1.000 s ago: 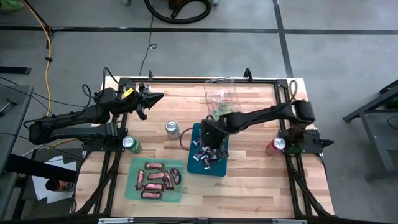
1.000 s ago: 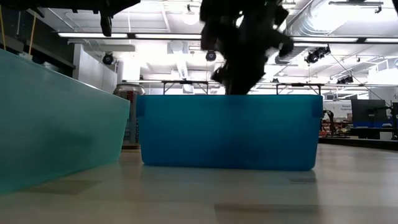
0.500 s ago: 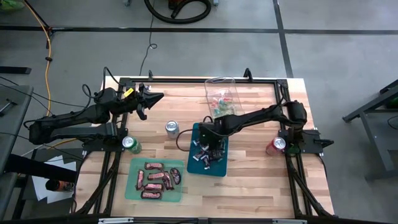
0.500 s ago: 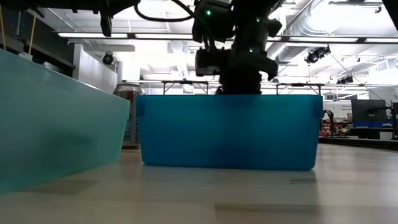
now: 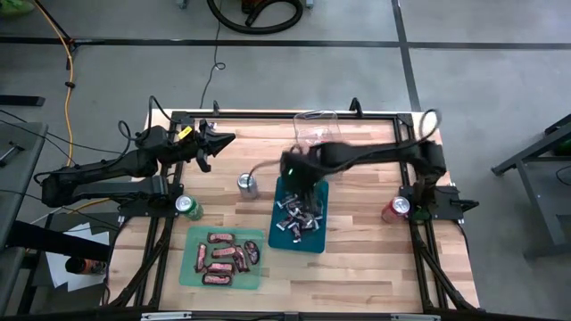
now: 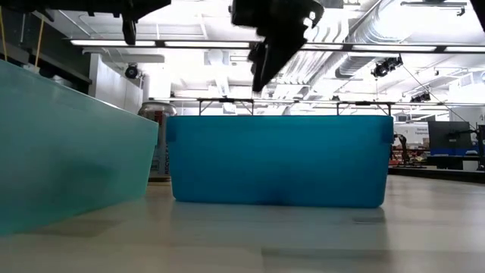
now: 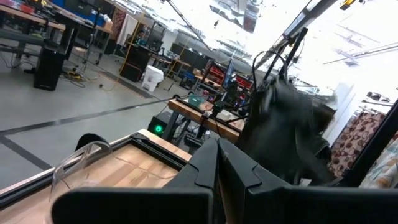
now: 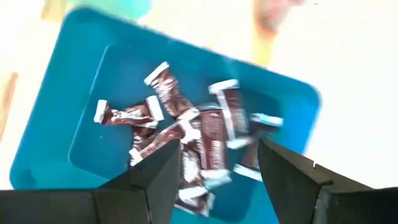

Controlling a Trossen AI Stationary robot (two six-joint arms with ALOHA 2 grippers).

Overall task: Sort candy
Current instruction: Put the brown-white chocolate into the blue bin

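Observation:
The blue tray (image 5: 299, 217) holds several dark and silver wrapped candy pieces (image 8: 205, 134). My right gripper (image 8: 214, 168) hangs open above the tray's far end (image 5: 293, 176), clear of the candy, with nothing between its fingers; the low view shows it (image 6: 261, 72) above the tray's rim (image 6: 280, 117). A green tray (image 5: 223, 259) near the front holds several red-brown bars (image 5: 223, 255). A clear container (image 5: 317, 134) at the far edge holds small bright sweets. My left gripper (image 5: 217, 140) waits shut at the far left, up off the table.
A silver soda can (image 5: 247, 185) stands left of the blue tray, a green can (image 5: 187, 207) by the left arm's base and a red can (image 5: 395, 209) by the right arm's base. Bare wood lies near the front right.
My right gripper has risen out of the blue tray and drifted toward the table's far edge, now hanging above the tray's rim. The candy in the tray lies as before.

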